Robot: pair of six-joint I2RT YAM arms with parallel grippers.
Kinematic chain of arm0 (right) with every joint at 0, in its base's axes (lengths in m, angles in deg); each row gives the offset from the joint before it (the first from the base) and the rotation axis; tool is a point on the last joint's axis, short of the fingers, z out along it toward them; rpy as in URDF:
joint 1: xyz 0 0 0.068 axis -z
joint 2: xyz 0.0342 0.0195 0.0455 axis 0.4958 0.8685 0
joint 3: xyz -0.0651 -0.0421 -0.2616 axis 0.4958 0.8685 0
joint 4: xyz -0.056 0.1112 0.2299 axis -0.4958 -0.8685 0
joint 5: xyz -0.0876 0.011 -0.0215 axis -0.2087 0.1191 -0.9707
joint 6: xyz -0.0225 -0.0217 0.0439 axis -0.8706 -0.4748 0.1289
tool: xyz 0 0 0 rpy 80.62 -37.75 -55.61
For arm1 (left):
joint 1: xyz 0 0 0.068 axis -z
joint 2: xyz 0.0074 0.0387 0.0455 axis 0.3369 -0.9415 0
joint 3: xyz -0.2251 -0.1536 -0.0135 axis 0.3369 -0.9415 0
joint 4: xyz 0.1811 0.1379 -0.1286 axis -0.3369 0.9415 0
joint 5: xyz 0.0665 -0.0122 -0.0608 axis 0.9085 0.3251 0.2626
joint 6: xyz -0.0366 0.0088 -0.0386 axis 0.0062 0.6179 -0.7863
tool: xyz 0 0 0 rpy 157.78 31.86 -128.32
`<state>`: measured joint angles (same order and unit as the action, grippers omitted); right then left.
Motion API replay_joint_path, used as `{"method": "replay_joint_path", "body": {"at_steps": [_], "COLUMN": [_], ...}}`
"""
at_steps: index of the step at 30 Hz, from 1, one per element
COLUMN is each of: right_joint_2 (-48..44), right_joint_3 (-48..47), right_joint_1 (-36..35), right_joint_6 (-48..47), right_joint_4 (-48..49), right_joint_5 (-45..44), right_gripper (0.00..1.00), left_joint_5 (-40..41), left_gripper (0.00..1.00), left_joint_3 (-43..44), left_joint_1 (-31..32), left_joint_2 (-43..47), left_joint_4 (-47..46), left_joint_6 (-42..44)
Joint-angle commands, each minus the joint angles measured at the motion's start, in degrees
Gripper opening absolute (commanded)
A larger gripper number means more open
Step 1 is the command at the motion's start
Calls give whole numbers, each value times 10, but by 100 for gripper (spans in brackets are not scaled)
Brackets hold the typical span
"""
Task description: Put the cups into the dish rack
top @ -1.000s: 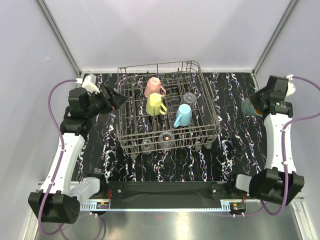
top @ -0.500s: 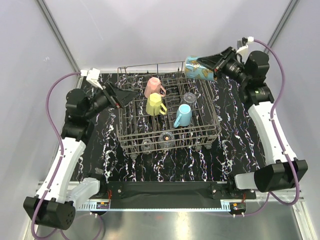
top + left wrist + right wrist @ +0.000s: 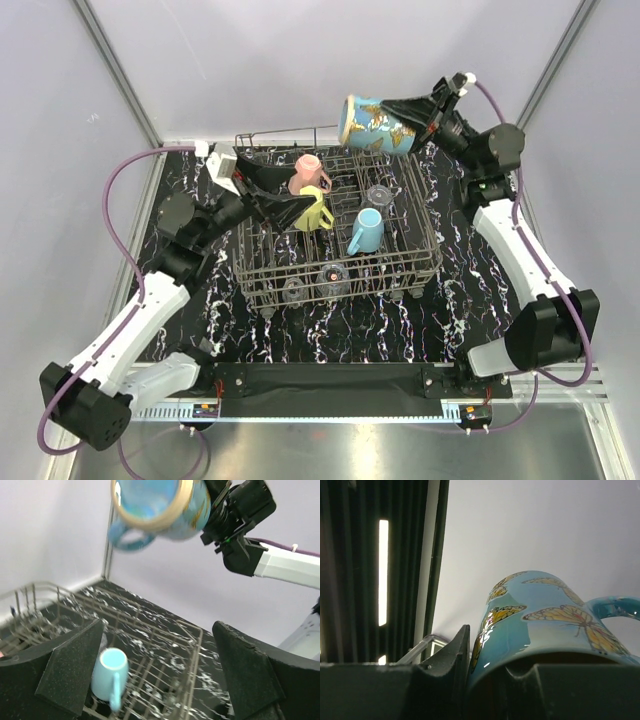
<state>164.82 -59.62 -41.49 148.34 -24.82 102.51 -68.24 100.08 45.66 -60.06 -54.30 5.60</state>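
My right gripper (image 3: pixel 408 112) is shut on a teal-blue butterfly mug (image 3: pixel 372 124) and holds it on its side, high over the far right corner of the dish rack (image 3: pixel 425 225). The mug also shows in the right wrist view (image 3: pixel 545 625) and, blurred, in the left wrist view (image 3: pixel 160 507). In the rack stand a pink mug (image 3: pixel 307 173), a yellow mug (image 3: pixel 318 213), a light blue mug (image 3: pixel 366 231) and several small clear glasses (image 3: pixel 333 277). My left gripper (image 3: pixel 290 197) is open and empty, over the rack's left part by the pink and yellow mugs.
The rack sits on a black marbled table (image 3: pixel 480 270) between grey walls. A metal frame post (image 3: pixel 120 75) rises at the far left corner and another at the far right. The arm bases sit on a rail (image 3: pixel 330 385) at the near edge.
My right arm has carried the teal-blue mug further left and over the rack's far right corner. My left gripper has moved right, over the rack's left side.
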Motion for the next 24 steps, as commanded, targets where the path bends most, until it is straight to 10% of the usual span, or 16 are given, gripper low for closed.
{"method": "replay_joint_path", "body": {"at_steps": [1, 24], "right_joint_2": [-54, -137], "right_joint_3": [19, 71], "right_joint_1": [-4, -16], "right_joint_6": [172, 254], "right_joint_4": [131, 115], "right_joint_5": [7, 26], "right_gripper": [0, 0], "left_joint_5": [6, -46], "left_gripper": [99, 96], "left_joint_3": [-8, 114], "left_joint_1": [24, 113], "left_joint_2": [-9, -200], "left_joint_4": [-103, -307], "left_joint_6": [117, 243]}}
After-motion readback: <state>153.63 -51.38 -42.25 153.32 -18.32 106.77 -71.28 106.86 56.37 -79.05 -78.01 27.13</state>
